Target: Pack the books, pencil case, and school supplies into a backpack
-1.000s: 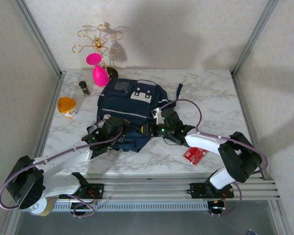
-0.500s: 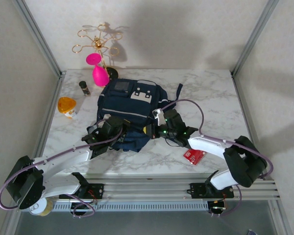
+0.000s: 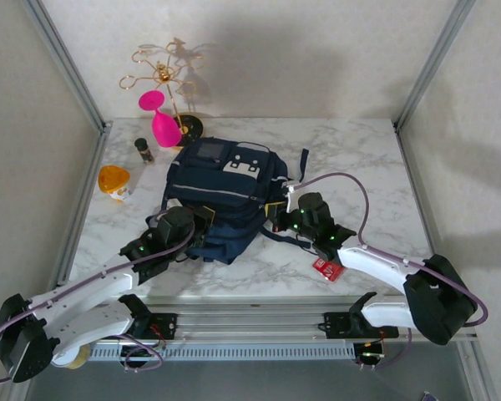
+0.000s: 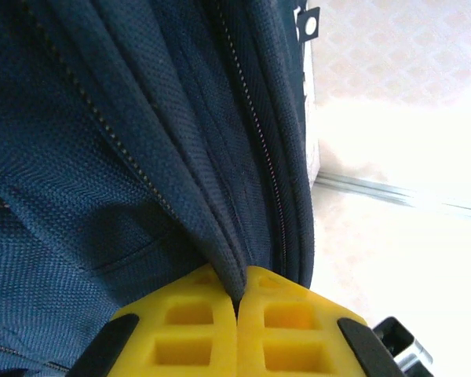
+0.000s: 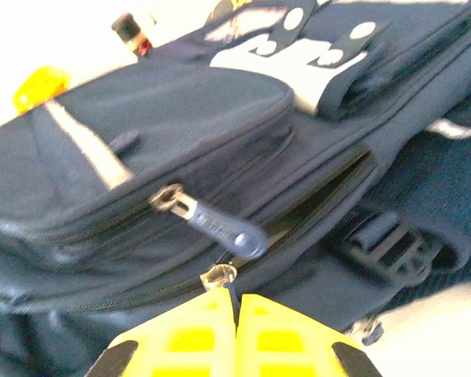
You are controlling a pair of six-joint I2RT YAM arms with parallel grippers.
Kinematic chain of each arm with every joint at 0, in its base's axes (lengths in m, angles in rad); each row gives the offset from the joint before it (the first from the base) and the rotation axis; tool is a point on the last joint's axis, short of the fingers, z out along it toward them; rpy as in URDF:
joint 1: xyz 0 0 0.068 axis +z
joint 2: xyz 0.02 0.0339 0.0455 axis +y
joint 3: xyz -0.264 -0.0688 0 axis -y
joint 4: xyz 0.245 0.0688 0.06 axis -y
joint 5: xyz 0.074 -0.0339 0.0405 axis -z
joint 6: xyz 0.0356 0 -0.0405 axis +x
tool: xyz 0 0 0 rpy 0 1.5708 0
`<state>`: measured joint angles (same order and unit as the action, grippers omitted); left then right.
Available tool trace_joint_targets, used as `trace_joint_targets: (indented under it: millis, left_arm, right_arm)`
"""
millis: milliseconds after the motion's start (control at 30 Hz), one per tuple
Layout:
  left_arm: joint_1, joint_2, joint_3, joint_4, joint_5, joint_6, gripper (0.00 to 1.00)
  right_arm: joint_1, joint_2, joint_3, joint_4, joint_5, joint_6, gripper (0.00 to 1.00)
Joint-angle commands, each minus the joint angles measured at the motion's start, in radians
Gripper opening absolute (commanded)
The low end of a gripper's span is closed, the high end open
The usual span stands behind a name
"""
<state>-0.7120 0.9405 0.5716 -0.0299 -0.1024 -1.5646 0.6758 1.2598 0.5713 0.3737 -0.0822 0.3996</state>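
Left gripper is clenched: yellow tips pressed together on a fold of the backpack, a fabric ridge w/ a zip line rising straight ahead of the tips. From above it sits at the bag's near-left corner, w/ the bag body ahead and to its right.

Right gripper is closed too, tips meeting. A thin dark cord runs into the seam btw the tips, w/ a shiny metal zip slider just ahead of them. Prob. pinched, but the pic is soft there. A grey zip pull lies just beyond the slider, angled up-left. Ahead-right of the tips a dark slit gapes along the zip, and a black buckle sits below it. The white-grey patch is further ahead, near the top of the bag.

From above, the right gripper is at the bag's near-right edge, opposite the left one; both touch the bag. The red packet lies flat on the table behind the right gripper, toward that arm's base, partly under the forearm and apart from the bag.

Ahead-left of the left gripper, off the bag: an orange thing and a small dark bottle. Beyond the bag is a pink glass beside a gold stand.
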Motion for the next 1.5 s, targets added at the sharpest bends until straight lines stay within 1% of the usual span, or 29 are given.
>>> trace_joint_targets:
  millis: [0, 133, 233, 333, 433, 500, 533, 567, 600, 667, 733, 767, 867, 900, 933, 967, 1033, 1100, 1200, 1300, 1400, 1467]
  left_arm:
    - [0.014, -0.064, -0.001, -0.015, -0.061, -0.003, 0.0]
    - [0.02, -0.062, -0.013, 0.014, -0.019, 0.011, 0.0]
    - [0.023, -0.044, -0.013, 0.03, 0.011, 0.025, 0.0]
    - [0.025, -0.044, -0.007, 0.02, 0.006, 0.033, 0.0]
    - [0.027, -0.042, -0.009, 0.037, 0.019, 0.046, 0.0]
    - [0.028, -0.026, 0.001, 0.038, 0.038, 0.062, 0.0]
    - [0.028, -0.018, 0.008, 0.038, 0.051, 0.076, 0.0]
    - [0.028, -0.011, 0.014, 0.035, 0.061, 0.088, 0.0]
    - [0.028, -0.008, 0.018, 0.035, 0.069, 0.101, 0.0]
    - [0.028, 0.003, 0.022, 0.042, 0.084, 0.13, 0.0]
    - [0.028, 0.018, 0.027, 0.04, 0.094, 0.141, 0.0]
    - [0.028, 0.023, 0.023, 0.047, 0.102, 0.143, 0.0]
    - [0.027, 0.04, 0.011, 0.077, 0.128, 0.151, 0.0]
    - [0.028, 0.046, 0.011, 0.075, 0.133, 0.157, 0.0]
    - [0.028, 0.048, 0.014, 0.071, 0.136, 0.16, 0.0]
    - [0.028, 0.047, 0.014, 0.071, 0.136, 0.165, 0.0]
    - [0.027, 0.047, 0.017, 0.061, 0.138, 0.178, 0.0]
    - [0.027, 0.047, 0.018, 0.046, 0.132, 0.185, 0.0]
    - [0.026, 0.05, 0.016, 0.043, 0.138, 0.192, 0.0]
    - [0.026, 0.055, 0.017, 0.044, 0.142, 0.198, 0.0]
    - [0.026, 0.062, 0.021, 0.041, 0.149, 0.208, 0.0]
    - [0.026, 0.067, 0.022, 0.037, 0.153, 0.216, 0.0]
  right_arm:
    - [-0.084, 0.023, -0.023, 0.091, 0.126, -0.037, 0.0]
    - [-0.108, 0.11, 0.022, 0.121, 0.134, -0.07, 0.0]
    - [-0.132, 0.154, 0.051, 0.11, 0.131, -0.068, 0.0]
    - [-0.15, 0.189, 0.081, 0.073, 0.165, -0.045, 0.0]
    - [-0.162, 0.211, 0.106, 0.075, 0.123, -0.038, 0.0]
    - [-0.162, 0.211, 0.129, 0.05, 0.036, -0.037, 0.0]
    - [-0.162, 0.209, 0.164, 0.004, -0.045, -0.046, 0.0]
    - [-0.163, 0.203, 0.212, -0.063, -0.129, -0.063, 0.07]
    - [-0.162, 0.199, 0.253, -0.128, -0.168, -0.066, 0.15]
    - [-0.163, 0.19, 0.313, -0.274, -0.176, -0.04, 0.23]
    - [-0.17, 0.199, 0.347, -0.38, -0.174, -0.021, 0.35]
    - [-0.176, 0.21, 0.364, -0.416, -0.174, -0.007, 0.4]
    - [-0.182, 0.278, 0.453, -0.498, -0.246, 0.045, 0.5]
    - [-0.183, 0.312, 0.49, -0.516, -0.303, 0.069, 0.53]
    - [-0.181, 0.345, 0.53, -0.533, -0.348, 0.087, 0.55]
    - [-0.181, 0.37, 0.563, -0.555, -0.359, 0.105, 0.56]
    - [-0.177, 0.412, 0.629, -0.602, -0.346, 0.14, 0.56]
    - [-0.164, 0.434, 0.668, -0.636, -0.304, 0.153, 0.57]
    - [-0.152, 0.497, 0.725, -0.687, -0.297, 0.151, 0.57]
    - [-0.148, 0.541, 0.772, -0.697, -0.323, 0.147, 0.52]
    - [-0.117, 0.545, 0.785, -0.703, -0.316, 0.145, 0.51]
    - [-0.103, 0.56, 0.777, -0.691, -0.342, 0.15, 0.5]
